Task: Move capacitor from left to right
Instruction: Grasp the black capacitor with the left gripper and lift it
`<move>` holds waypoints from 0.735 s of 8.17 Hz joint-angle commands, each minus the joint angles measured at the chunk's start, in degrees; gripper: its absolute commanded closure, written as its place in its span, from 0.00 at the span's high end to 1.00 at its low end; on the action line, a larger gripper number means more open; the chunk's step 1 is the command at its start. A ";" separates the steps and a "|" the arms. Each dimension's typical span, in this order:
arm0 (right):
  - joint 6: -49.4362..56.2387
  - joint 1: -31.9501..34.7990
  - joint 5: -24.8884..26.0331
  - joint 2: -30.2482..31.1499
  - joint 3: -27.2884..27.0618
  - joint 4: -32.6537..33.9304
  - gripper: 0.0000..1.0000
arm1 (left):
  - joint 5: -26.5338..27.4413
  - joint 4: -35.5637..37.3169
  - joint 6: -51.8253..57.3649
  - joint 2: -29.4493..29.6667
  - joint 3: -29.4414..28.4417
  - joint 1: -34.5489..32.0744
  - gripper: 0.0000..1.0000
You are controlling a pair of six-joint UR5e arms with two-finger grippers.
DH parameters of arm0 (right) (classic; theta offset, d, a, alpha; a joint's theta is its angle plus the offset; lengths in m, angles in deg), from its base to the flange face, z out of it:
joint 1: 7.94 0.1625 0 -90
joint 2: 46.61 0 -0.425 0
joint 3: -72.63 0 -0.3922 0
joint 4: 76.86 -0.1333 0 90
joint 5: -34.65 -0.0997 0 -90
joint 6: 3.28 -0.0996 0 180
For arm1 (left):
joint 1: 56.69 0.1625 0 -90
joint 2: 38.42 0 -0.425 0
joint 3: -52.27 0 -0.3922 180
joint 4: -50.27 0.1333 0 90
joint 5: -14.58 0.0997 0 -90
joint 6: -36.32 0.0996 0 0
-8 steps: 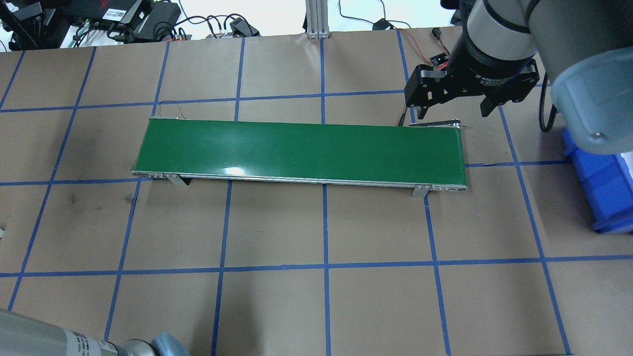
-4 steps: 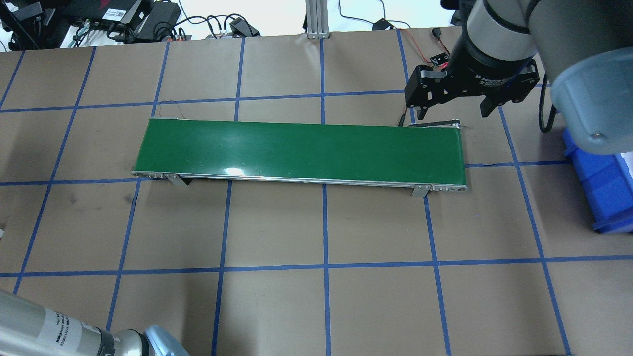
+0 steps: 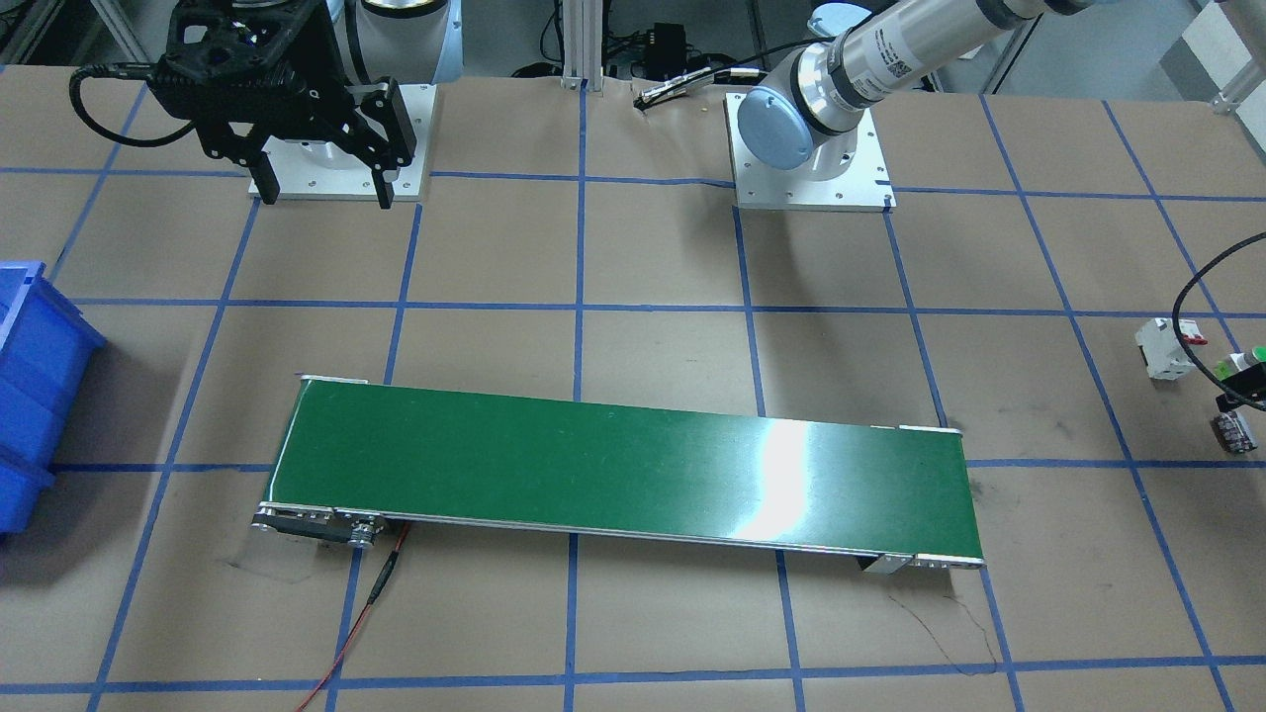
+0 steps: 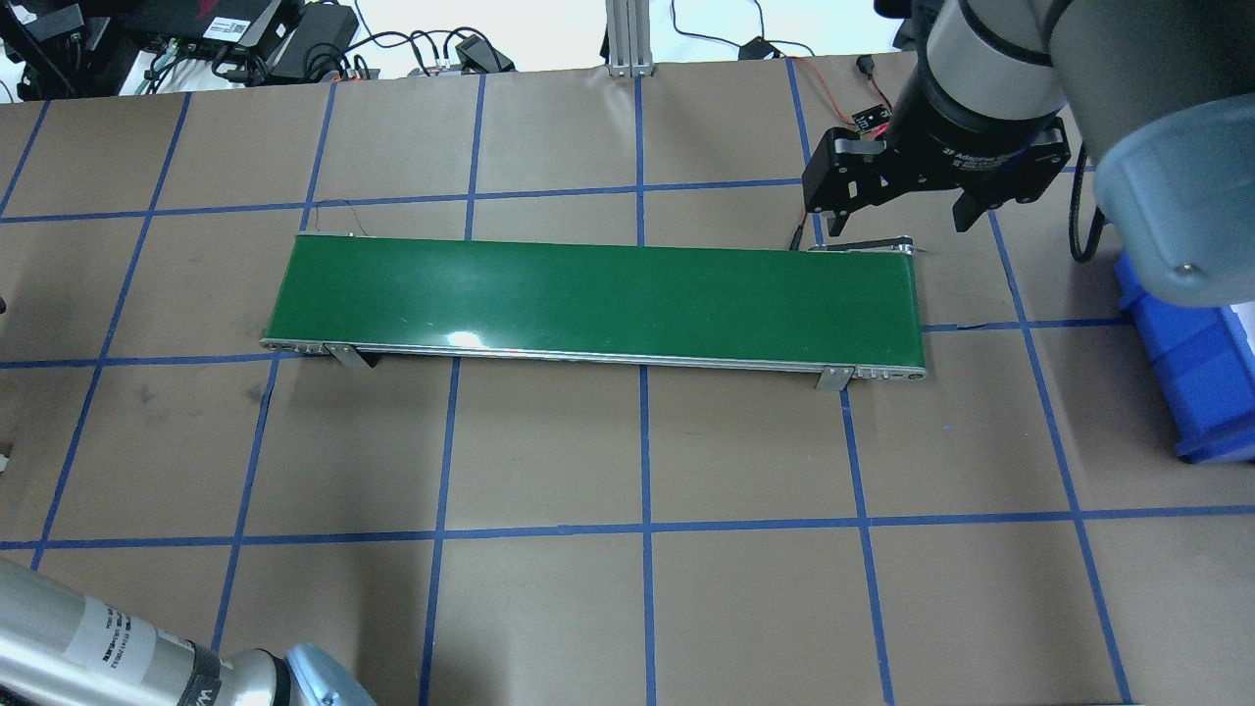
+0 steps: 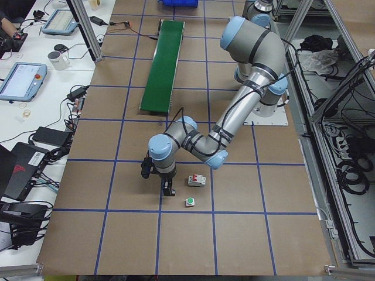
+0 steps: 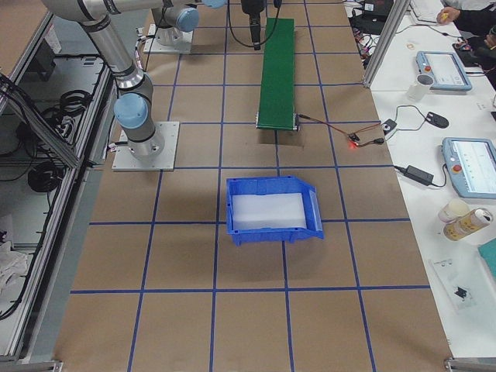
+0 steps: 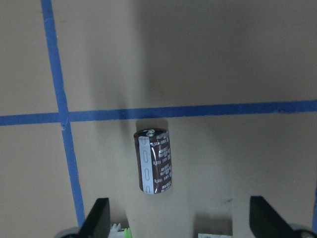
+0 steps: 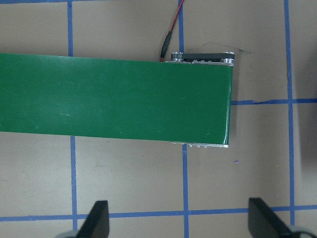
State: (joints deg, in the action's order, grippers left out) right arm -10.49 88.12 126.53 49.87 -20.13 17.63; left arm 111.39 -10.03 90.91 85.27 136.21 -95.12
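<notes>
The capacitor (image 7: 153, 161), a stubby dark cylinder with pale stripes, lies on its side on the brown paper just below a blue tape line. My left gripper (image 7: 182, 220) hangs open above it, one finger on each side, not touching it. The capacitor also shows at the right edge of the front-facing view (image 3: 1229, 433). In the exterior left view the left gripper (image 5: 157, 182) hides it. My right gripper (image 4: 899, 221) is open and empty, hovering by the far right end of the green conveyor belt (image 4: 598, 299); it also shows in the right wrist view (image 8: 179, 220).
A white circuit breaker with a red switch (image 3: 1165, 346) and a green-capped push button (image 3: 1251, 361) sit close to the capacitor. A blue bin (image 4: 1191, 373) stands on the robot's right. A red wire (image 3: 366, 603) runs from the belt's end.
The left arm's link at the overhead view's bottom left has shifted up and to the left. The right arm and the belt have not moved.
</notes>
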 commanded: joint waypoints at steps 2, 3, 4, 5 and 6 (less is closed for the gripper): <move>0.00 0.09 -0.03 -0.06 0.03 0.00 1.00 | -0.04 3.52 0.69 3.31 -0.09 0.03 1.00; 0.00 0.00 -0.03 -0.06 -0.05 0.00 1.00 | -0.04 3.52 0.69 4.19 -0.35 0.03 1.00; 0.00 0.09 -0.03 -0.06 -0.05 0.00 1.00 | -0.04 3.43 0.69 4.98 -0.44 0.03 1.00; 0.00 0.09 -0.12 -0.06 -0.05 0.00 1.00 | 0.04 3.43 0.78 5.07 -0.62 0.11 1.00; 0.00 0.09 -0.12 -0.06 -0.05 0.00 1.00 | 0.04 3.43 0.78 5.07 -0.62 0.03 1.00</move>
State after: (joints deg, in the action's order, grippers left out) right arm -10.49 88.19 126.46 49.81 -20.17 17.63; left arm 111.38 -6.60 91.64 89.99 135.74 -95.06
